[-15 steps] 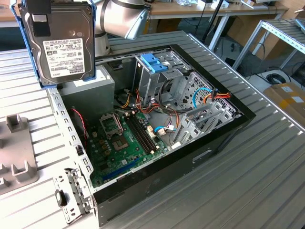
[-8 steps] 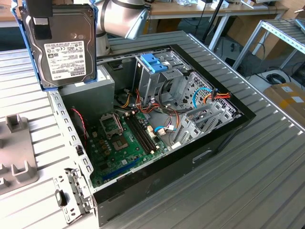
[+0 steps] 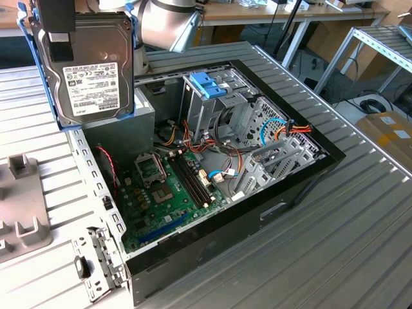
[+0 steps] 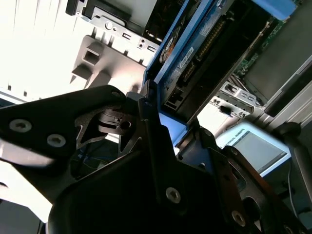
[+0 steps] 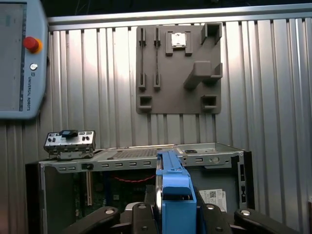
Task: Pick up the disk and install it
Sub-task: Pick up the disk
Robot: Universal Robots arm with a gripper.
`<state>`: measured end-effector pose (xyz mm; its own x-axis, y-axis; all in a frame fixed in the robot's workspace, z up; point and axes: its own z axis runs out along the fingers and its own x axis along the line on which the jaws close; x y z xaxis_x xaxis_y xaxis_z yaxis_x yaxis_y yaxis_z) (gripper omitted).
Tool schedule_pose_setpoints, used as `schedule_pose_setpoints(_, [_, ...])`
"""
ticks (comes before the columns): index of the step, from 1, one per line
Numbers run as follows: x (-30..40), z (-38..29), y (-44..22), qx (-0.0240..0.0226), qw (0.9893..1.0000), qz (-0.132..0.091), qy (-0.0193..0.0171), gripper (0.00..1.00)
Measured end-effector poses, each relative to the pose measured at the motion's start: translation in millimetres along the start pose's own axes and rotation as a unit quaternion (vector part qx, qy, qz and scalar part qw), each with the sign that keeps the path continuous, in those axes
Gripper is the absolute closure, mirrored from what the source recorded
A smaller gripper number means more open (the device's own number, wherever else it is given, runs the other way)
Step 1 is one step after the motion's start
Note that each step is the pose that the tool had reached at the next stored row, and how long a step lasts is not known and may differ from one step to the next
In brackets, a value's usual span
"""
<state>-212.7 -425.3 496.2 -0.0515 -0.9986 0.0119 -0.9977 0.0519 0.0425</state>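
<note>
While the jaws are closed narrow on one end of the disk [image 3: 87, 71], with a dark finger [image 3: 60, 35] lying across its labelled face, the rest of the drive hangs from them on edge, clear of the worktop [image 3: 360, 244]. Both wrist views show its blue rail [image 5: 175, 200] running straight out from between the jaws, and below them lies the open computer case [image 3: 302, 187]. Farther from the jaws, deep in the case, stand the metal drive cage [image 3: 212, 112] with its blue latch [image 3: 209, 84], the green motherboard [image 3: 167, 187] and a bundle of orange and blue cables [image 3: 293, 129]. My guess is that a grip on one end alone lets the free end swing or slide, so a rail could catch the cage's edge or snag those cables, and a tilt would probably jam it in the slot. A slip would drop it onto the board. The disk itself is a flat slab of dark grey metal with a white printed label and a light-blue plastic frame along its sides, its connector row [image 4: 207, 46] bare at one edge.
</note>
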Motion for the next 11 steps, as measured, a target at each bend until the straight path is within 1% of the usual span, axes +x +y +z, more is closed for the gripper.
schedule_pose_setpoints(11, [5.9,0.4,-0.4,0.0000,1.0000,0.000,0.0000,0.63])
